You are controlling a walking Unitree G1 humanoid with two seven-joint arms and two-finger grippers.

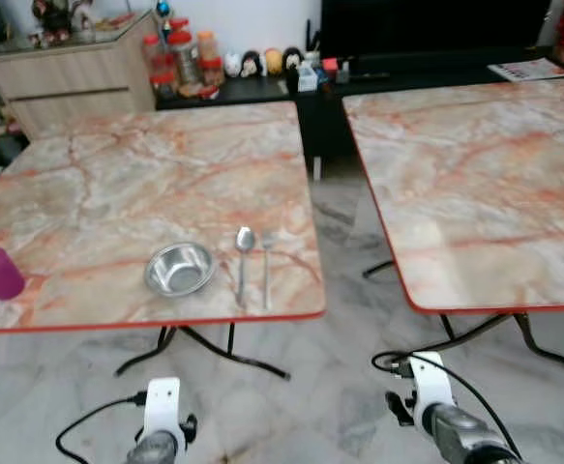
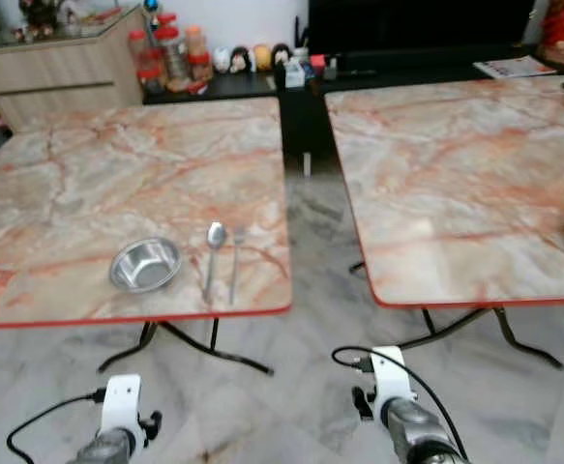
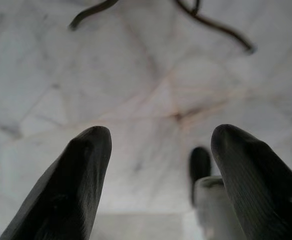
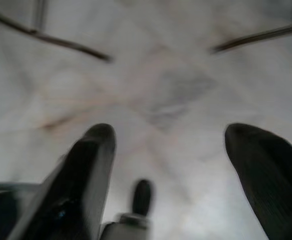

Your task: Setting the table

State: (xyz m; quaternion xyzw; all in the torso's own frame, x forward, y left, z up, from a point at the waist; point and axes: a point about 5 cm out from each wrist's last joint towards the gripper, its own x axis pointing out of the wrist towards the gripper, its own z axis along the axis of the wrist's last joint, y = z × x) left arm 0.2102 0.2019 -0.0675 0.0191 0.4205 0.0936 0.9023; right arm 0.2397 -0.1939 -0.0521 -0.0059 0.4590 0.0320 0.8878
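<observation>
We stand before a marble-patterned table (image 1: 146, 164); near its front edge sit a steel bowl (image 1: 179, 268), then a spoon (image 1: 244, 259) and fork (image 1: 266, 266) beside it. Our left gripper (image 3: 158, 150) and right gripper (image 4: 168, 150) hang over the floor, fingers spread wide, empty.

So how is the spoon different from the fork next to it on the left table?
The spoon ends in a rounded bowl, while the fork ends in a narrow head. The spoon lies closer to the steel bowl, the fork on its far side. Both are silver, lying flat and roughly parallel near the table's front edge.
</observation>
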